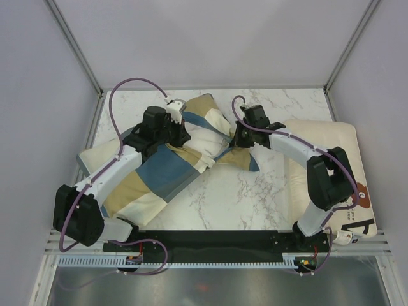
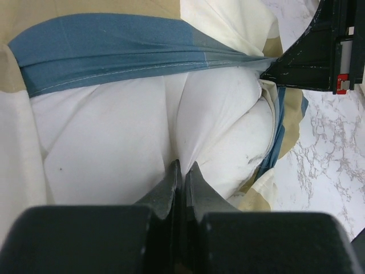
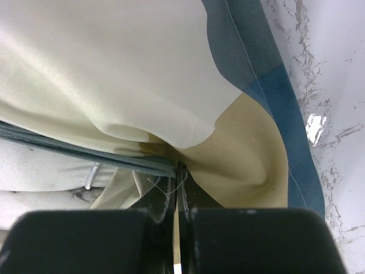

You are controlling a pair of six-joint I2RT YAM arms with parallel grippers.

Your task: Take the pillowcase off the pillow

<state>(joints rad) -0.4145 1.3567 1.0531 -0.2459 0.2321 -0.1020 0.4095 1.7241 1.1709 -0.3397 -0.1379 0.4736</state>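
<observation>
Peeling the cover off is the step in hand. The large soft fabric pillowcase in blocks of steel blue, tan and cream (image 1: pixel 156 175) lies diagonally on the marble-patterned bench (image 1: pixel 236 197), running from near left to far centre. At its far end the mouth gapes, and the plump plain off-white pillow (image 2: pixel 114 137) bulges out, partly bared. The rest of the pillow appears to be inside the cover toward the near left.

The left gripper (image 2: pixel 182 171) has its jaws pressed together, pinching a fold of the pillow's white fabric just below the blue hem. The right gripper (image 3: pixel 177 171) has its jaws pressed together on the bunched tan-and-blue edge of the pillowcase mouth, with loose threads at the pinch.

A flat cream bear-print pillow (image 1: pixel 347 146) lies at the right edge, apart from the work.

Judgement: the two grips are set for a pull-apart. The next move calls for one arm anchoring while the other draws away, so the cover slides along the pillow. Both pinches are thin and could slip.
</observation>
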